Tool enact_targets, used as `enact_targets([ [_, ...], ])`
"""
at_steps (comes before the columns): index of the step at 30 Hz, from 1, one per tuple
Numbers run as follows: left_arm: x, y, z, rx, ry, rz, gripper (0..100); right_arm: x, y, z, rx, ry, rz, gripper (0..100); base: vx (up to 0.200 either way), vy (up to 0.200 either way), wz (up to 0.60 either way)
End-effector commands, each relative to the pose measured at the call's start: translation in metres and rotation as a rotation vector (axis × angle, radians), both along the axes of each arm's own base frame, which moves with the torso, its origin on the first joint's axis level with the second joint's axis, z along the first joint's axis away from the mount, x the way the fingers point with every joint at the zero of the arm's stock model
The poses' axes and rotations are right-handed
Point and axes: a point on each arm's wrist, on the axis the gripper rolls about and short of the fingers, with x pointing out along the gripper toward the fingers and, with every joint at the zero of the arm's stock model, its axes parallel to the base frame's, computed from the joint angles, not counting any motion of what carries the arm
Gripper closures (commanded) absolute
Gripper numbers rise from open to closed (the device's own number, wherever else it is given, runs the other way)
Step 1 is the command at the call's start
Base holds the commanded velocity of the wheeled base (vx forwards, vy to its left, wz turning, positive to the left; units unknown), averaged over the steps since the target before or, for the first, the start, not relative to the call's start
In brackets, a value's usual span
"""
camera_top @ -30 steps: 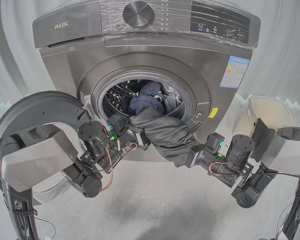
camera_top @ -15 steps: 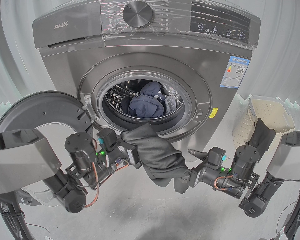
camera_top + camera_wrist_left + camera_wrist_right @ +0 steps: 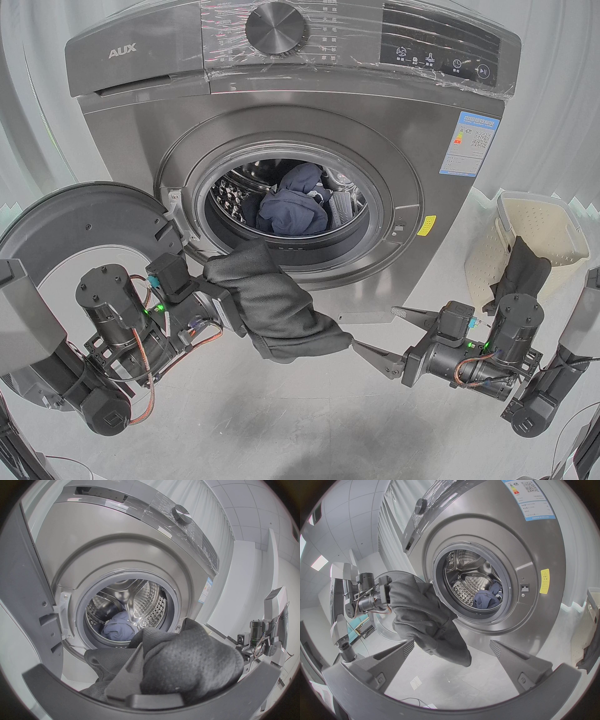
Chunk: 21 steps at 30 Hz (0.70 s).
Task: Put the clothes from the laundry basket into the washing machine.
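My left gripper (image 3: 236, 310) is shut on a dark grey garment (image 3: 278, 306), held in the air below and in front of the washing machine's round opening (image 3: 206, 187). The garment (image 3: 190, 658) bulges over the left fingers (image 3: 131, 675) and droops toward the floor. Blue clothes (image 3: 292, 209) lie inside the drum (image 3: 142, 600). My right gripper (image 3: 380, 330) is open, low at the right, just apart from the garment's hanging tip (image 3: 456, 652). The cream laundry basket (image 3: 553, 228) stands right of the machine with a dark cloth (image 3: 522, 272) draped over its near rim.
The machine's door (image 3: 81, 219) is swung wide open at the left, close behind my left arm. A grey tiled floor (image 3: 300, 412) spreads in front of the machine. White curtains hang on both sides.
Both arms have drawn back from the opening. The grey garment came out of the drum's mouth with the left gripper. The right gripper let go of it and opened.
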Motion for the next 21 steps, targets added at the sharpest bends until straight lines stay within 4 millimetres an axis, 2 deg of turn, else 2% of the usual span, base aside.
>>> enact_targets([
  [1, 0.0, 0.001, 0.002, -0.002, -0.006, 0.005, 100, 0.002, -0.005, 0.003, 0.006, -0.011, -0.018, 0, 0.0, 0.0, 0.0],
  [4, 0.001, 0.002, 0.001, 0.002, -0.005, 0.009, 100, 0.008, -0.01, 0.001, 0.001, -0.005, -0.048, 0, 0.0, 0.0, 0.0],
  [9, 0.0, 0.001, 0.0, 0.01, -0.003, 0.009, 100, 0.033, -0.025, 0.011, 0.038, -0.057, -0.187, 0, 0.0, 0.0, 0.0],
  [14, -0.001, 0.001, -0.002, 0.015, 0.004, 0.002, 100, 0.035, -0.026, 0.013, 0.042, -0.063, -0.207, 0, 0.0, 0.0, 0.0],
  [20, -0.003, 0.0, -0.003, 0.018, 0.006, -0.006, 100, 0.034, -0.024, 0.013, 0.043, -0.064, -0.2, 0, 0.0, 0.2, 0.0],
  [21, -0.003, 0.0, -0.004, 0.023, 0.008, -0.005, 100, 0.034, -0.024, 0.012, 0.042, -0.063, -0.2, 0, 0.0, 0.0, 0.0],
])
